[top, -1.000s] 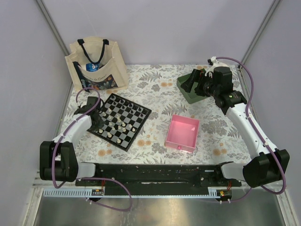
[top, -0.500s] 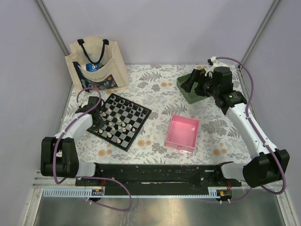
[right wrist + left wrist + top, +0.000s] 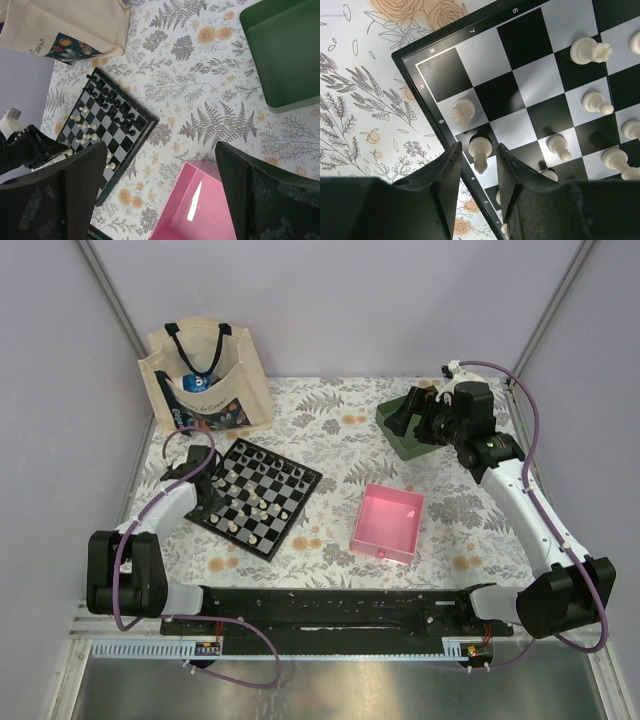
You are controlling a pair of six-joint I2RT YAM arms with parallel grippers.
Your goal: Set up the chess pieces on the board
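Down at the near left corner of the board point(image 3: 258, 496), the left end effector point(image 3: 478, 146) stands with its fingers point(image 3: 451, 172) slightly parted on either side of one upright white bishop point(image 3: 481, 151). A thin gap shows on the bishop's left side, so the bishop is not gripped. It stands in the outermost row beside the black border, next to another white piece point(image 3: 461, 112). More white pieces point(image 3: 590, 50) are scattered over nearby squares, all of them standing upright. The black pieces point(image 3: 107, 102) are gathered at the board's far end, towards the tote bag point(image 3: 205, 375).

The right end effector point(image 3: 160, 150) hovers wide open and holds nothing, high over the flowered counter point(image 3: 330, 430), near the green tray point(image 3: 398, 440). The pink tray point(image 3: 388, 522) sits between the board and the right arm.
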